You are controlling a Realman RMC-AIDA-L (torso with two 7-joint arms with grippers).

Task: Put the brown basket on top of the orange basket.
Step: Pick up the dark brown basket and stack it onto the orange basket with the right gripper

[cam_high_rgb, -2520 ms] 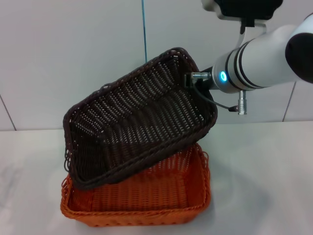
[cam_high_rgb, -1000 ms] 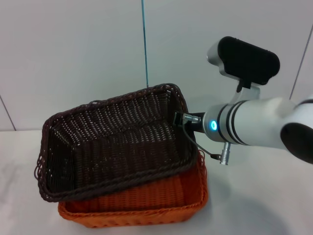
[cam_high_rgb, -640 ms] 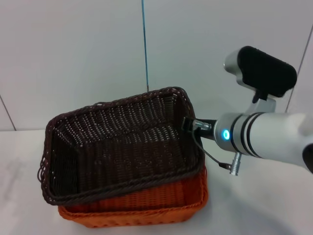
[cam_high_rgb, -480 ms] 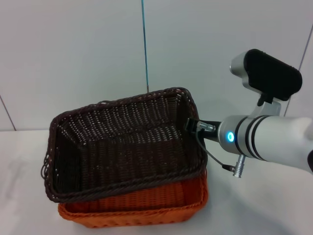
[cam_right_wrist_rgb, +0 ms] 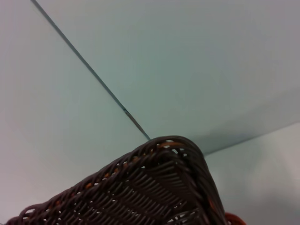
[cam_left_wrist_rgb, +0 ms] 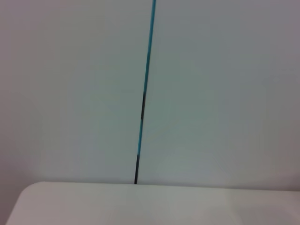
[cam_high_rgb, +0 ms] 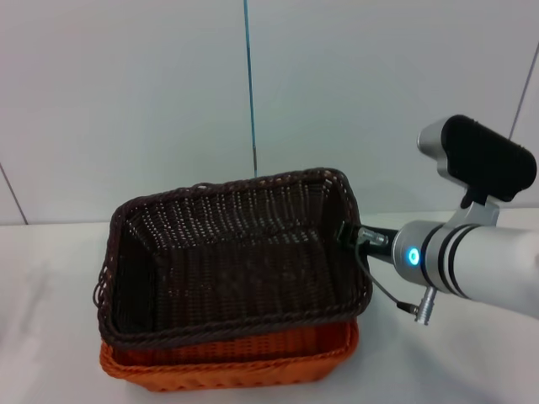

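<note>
Wicker on wicker: the brown basket (cam_high_rgb: 232,257), tilted high moments ago, now comes down nearly level over the orange basket (cam_high_rgb: 227,362), right gripper (cam_high_rgb: 352,238) at its rim, grip unclear, suggesting release comes next.

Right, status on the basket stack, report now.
Right gripper at the right end rim of the brown basket, fingers hidden. Brown basket coming down over the orange basket, roughly level. Left arm out of sight. Nothing in the way.
</note>
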